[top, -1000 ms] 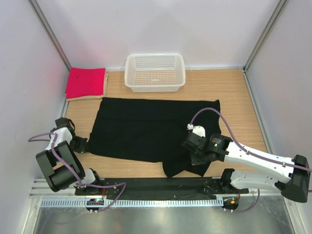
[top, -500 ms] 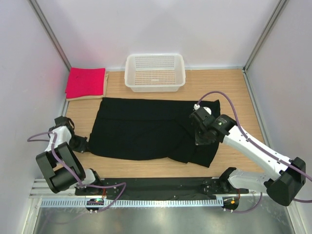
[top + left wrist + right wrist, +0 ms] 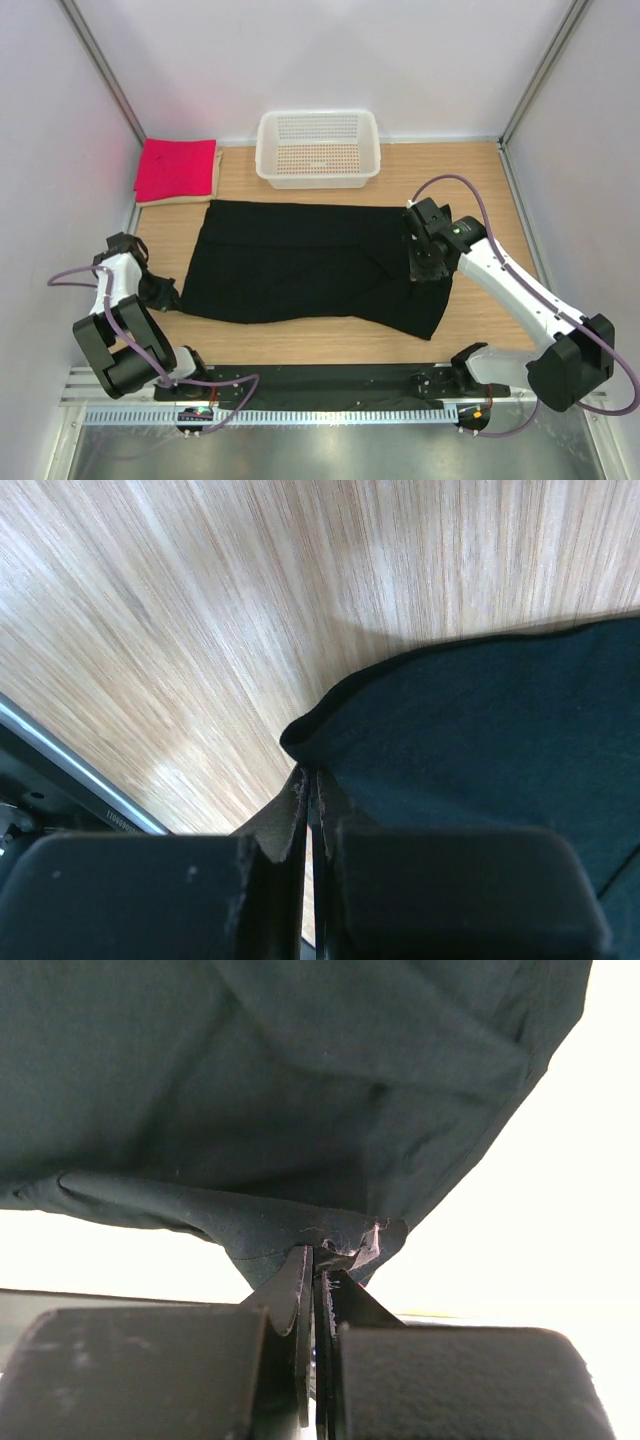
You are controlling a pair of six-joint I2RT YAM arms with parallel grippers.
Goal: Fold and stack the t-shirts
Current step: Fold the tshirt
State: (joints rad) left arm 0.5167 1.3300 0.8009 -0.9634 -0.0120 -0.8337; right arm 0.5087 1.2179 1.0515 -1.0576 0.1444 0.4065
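Note:
A large black t-shirt lies spread across the middle of the wooden table. My left gripper is shut on its near left corner, and in the left wrist view the curled hem sits right at the fingertips. My right gripper is shut on a pinched fold of the same shirt near its right side. In the right wrist view the cloth hangs from the closed tips. A bright pink-red shirt lies folded on a beige one at the back left.
A white mesh basket stands at the back centre. White walls close in the left, right and back. A metal rail with the arm bases runs along the near edge. Bare wood shows right of the black shirt.
My right gripper has swung from the near edge back and to the right, dragging the shirt's lower right flap along with it. The left gripper rose slightly.

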